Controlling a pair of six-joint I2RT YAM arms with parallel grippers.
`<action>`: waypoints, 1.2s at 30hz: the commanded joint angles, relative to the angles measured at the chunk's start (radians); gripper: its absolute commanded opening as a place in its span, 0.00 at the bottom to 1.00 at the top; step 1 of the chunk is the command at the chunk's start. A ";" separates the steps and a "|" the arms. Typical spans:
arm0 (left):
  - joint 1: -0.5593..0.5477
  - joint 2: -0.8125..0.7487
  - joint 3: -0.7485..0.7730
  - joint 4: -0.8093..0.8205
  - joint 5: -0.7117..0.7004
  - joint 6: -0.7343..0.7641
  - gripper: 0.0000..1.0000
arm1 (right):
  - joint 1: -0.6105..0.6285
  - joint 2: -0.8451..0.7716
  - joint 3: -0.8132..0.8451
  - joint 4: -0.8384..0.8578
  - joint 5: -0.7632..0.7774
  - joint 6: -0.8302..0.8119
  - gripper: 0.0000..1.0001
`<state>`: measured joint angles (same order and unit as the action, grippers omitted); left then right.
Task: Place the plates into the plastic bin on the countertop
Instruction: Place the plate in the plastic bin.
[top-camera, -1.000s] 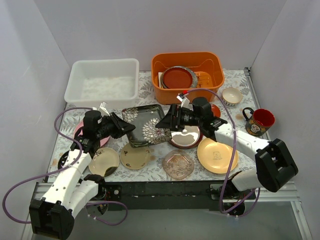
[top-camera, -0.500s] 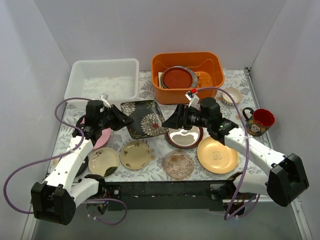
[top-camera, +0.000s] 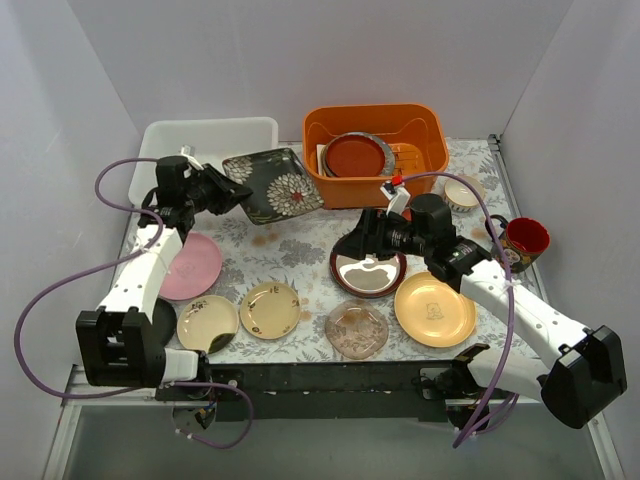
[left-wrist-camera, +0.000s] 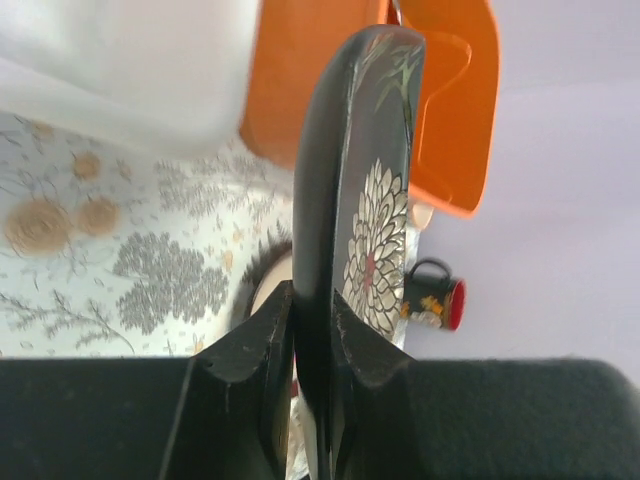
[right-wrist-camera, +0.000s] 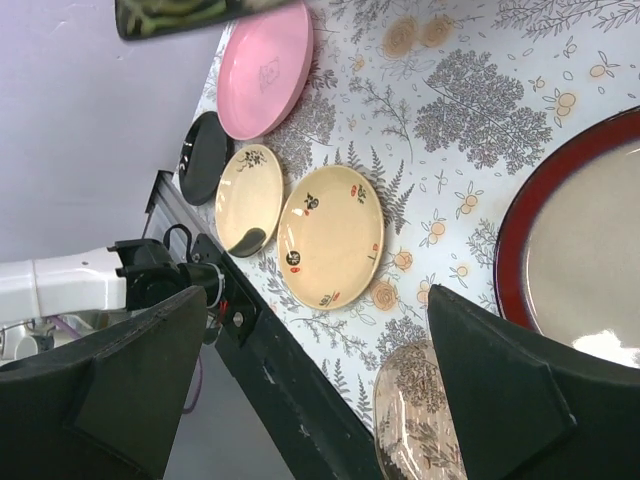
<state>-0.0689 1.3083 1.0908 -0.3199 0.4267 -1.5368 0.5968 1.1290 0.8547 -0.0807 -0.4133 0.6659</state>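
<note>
Hanging tilted above the tabletop (top-camera: 290, 255), the black square floral plate (top-camera: 272, 184) sits by the plastic bin's (top-camera: 160, 140) near right corner, its edge pinched tight in the left hand (top-camera: 222, 192). The right hand (top-camera: 358, 240), spread wide and empty, hovers over the dark-rimmed glossy plate's (top-camera: 368, 275) rim.

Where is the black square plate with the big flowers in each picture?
Top external: black square plate, upper left of middle, held up by the left gripper between white bin and orange tub.
Left wrist: centre, edge-on in the gripper.
Right wrist: probably the dark strip at the top-left edge.
Shared landmark: the leafy countertop.
</note>
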 joint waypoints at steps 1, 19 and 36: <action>0.119 0.002 0.064 0.205 0.160 -0.127 0.00 | -0.006 -0.032 0.029 -0.019 0.004 -0.038 0.98; 0.239 0.164 0.273 0.072 -0.081 -0.344 0.00 | -0.009 -0.026 -0.019 -0.010 -0.028 -0.048 0.98; 0.256 0.292 0.350 -0.078 -0.180 -0.520 0.00 | -0.015 -0.029 -0.046 -0.001 -0.051 -0.042 0.98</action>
<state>0.1871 1.6070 1.3594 -0.5007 0.1932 -1.9408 0.5880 1.1114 0.8124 -0.1242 -0.4320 0.6247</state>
